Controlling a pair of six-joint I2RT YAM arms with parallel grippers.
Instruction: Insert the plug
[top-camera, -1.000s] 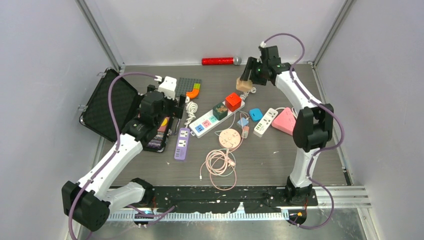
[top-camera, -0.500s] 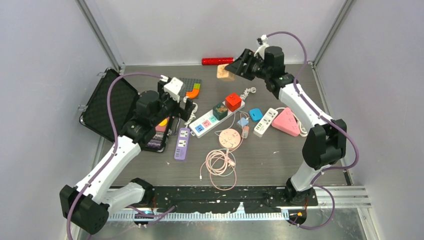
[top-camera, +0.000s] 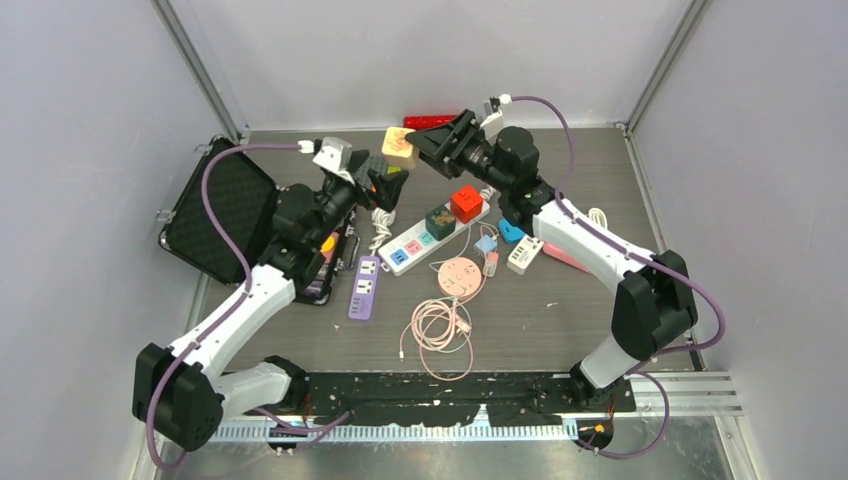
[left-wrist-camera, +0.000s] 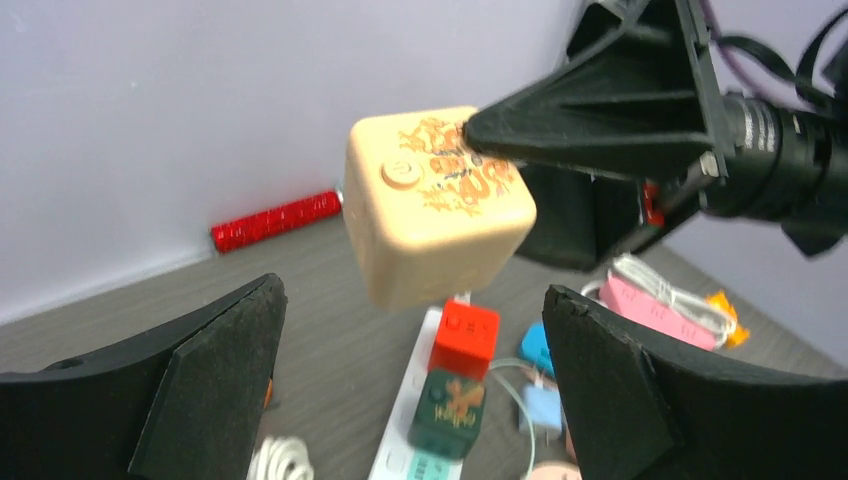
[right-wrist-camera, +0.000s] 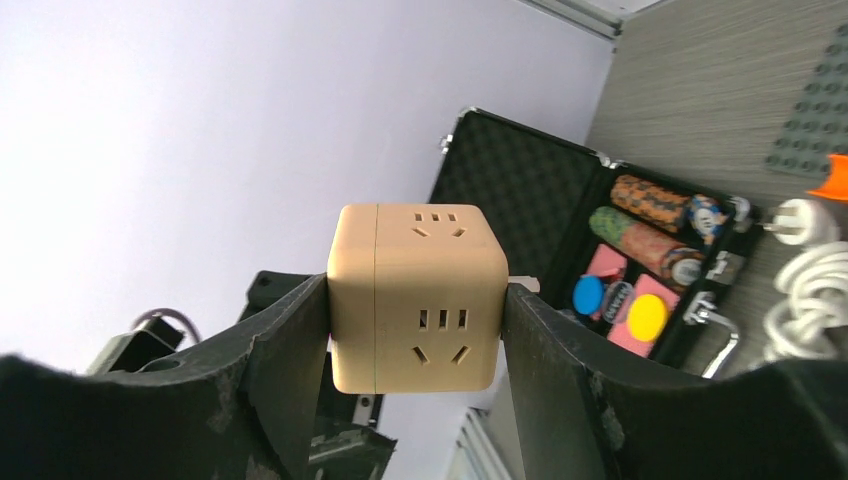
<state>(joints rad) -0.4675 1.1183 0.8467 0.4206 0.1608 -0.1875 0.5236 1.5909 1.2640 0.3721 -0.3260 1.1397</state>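
We hold the beige socket cube in our right gripper, and our left gripper hovers close beside it, jaws wide apart.

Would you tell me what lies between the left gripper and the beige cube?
Only air separates the left gripper and the beige cube, per the left wrist view.

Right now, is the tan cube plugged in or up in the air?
Up in the air. The right hand holds the tan cube off the table.
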